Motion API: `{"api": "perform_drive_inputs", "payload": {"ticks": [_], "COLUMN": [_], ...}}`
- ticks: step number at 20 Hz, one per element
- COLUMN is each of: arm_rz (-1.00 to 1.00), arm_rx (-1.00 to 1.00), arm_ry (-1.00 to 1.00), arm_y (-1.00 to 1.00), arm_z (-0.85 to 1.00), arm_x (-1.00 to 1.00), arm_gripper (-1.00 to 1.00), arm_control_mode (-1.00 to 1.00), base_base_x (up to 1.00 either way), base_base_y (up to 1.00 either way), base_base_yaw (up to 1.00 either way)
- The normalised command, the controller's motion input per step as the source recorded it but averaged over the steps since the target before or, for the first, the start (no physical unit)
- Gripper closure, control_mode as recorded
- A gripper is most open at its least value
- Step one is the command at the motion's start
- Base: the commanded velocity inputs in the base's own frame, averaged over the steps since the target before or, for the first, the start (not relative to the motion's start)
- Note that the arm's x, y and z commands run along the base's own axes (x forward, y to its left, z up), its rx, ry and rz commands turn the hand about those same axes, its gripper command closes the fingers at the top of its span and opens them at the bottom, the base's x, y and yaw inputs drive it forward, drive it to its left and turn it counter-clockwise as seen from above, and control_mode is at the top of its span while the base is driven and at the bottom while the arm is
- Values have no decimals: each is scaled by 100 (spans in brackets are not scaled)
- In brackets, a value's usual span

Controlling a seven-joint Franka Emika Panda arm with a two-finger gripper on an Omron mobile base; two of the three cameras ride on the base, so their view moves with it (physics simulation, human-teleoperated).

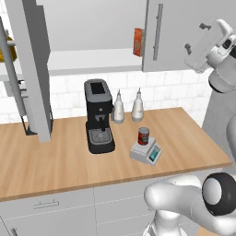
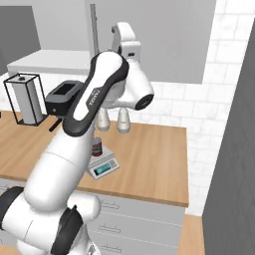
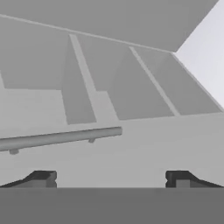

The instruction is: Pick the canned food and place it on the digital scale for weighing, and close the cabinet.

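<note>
- My left base view looks forward and down from behind the arm's left, over the counter (image 1: 55, 156) to the cabinet (image 1: 179, 37).
- My right base view faces the same counter from the right, with the arm near the lens.
- Both share the digital scale (image 1: 146, 152) and coffee machine (image 1: 98, 115).
- My hand view sits close against a cabinet door, its handle (image 3: 61, 138) just ahead.

The white arm rises from the base, bends at the elbow and reaches up toward 12 o'clock. The gripper (image 3: 111, 177) stands wide apart, one dark fingertip at 7 o'clock, the other at 5 o'clock, with nothing between them.
</note>
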Motion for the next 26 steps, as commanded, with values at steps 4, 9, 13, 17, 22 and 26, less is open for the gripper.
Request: {"api": "perform_drive_inputs", "payload": {"ticks": [4, 9, 13, 17, 22, 26], "arm_rz": [-2, -6, -4, -6, -17, -20], "arm_rx": [-21, -54, -23, 4, 27, 44], "arm_ry": [14, 12, -11, -19, -37, -33], "arm_y": [69, 81, 88, 100, 100, 100], "arm_z": [59, 29, 14, -40, -82, -45], "arm_x": [-100, -94, -81, -32, -61, -76], "arm_gripper": [-100, -100, -100, -100, -100, -100], "arm_control_mode": [-100, -100, -100, -100, -100, -100], "base_base_x": [0, 0, 0, 0, 0, 0], "base_base_y": [0, 0, 0, 0, 0, 0], "base_base_yaw": [0, 0, 0, 0, 0, 0]}}
